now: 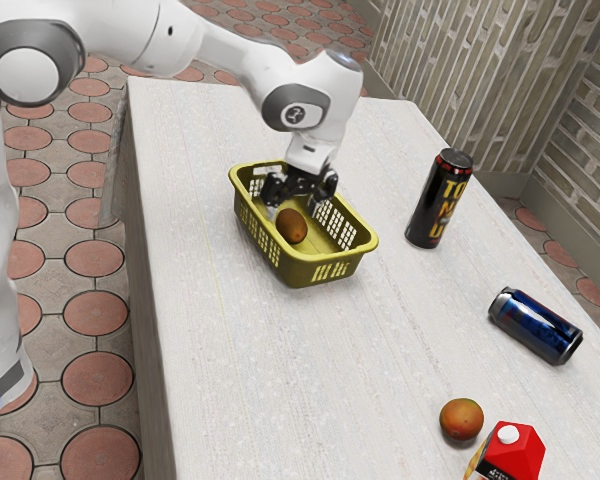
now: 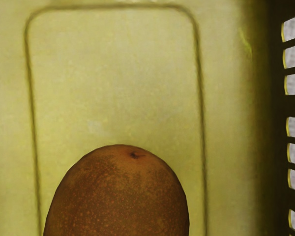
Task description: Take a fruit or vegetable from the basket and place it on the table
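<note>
In the exterior view my gripper [image 1: 295, 207] reaches down into the yellow-green basket [image 1: 302, 270], its fingers apart. A brown, oval kiwi-like fruit [image 1: 292, 226] lies on the basket's floor, just under the hand; from this side it partly overlaps the space below the fingers. The wrist view has the brown fruit [image 2: 119, 196] large at its lower edge, with its stem spot visible, over the basket's yellow floor [image 2: 113, 73]. How far down the fingers reach beside the fruit is hard to tell.
On the white table [image 1: 220, 370] stands a black can [image 1: 441, 198]. A blue can [image 1: 535, 325] lies on its side toward the exterior view's right. Nearer the camera are an orange-brown round fruit [image 1: 461, 419] and a red carton [image 1: 512, 452]. The basket's walls surround the fingers.
</note>
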Controlling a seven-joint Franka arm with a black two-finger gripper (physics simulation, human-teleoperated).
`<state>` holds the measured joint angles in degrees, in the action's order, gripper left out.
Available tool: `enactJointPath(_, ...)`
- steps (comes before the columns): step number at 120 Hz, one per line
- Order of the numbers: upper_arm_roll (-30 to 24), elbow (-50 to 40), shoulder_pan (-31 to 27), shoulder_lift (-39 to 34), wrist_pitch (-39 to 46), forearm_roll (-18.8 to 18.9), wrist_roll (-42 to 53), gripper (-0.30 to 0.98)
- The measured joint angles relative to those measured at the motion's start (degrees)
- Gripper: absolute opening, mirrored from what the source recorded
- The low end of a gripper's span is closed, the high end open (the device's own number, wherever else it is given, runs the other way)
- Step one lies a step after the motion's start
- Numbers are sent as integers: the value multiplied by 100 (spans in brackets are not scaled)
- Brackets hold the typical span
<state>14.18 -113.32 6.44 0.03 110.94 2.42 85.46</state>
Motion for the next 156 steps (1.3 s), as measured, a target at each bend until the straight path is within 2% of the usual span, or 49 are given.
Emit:
enactJointPath(47,21,1,372,53,126,7,78,69)
enactJointPath(83,32,3,383,76,156,24,127,69)
enactJointPath(104,31,1,165,107,161,28,147,69)
enactJointPath(140,33,-25,-636,155,212,30,163,69)
enactJointPath(156,30,-39,-803,141,224,25,163,69)
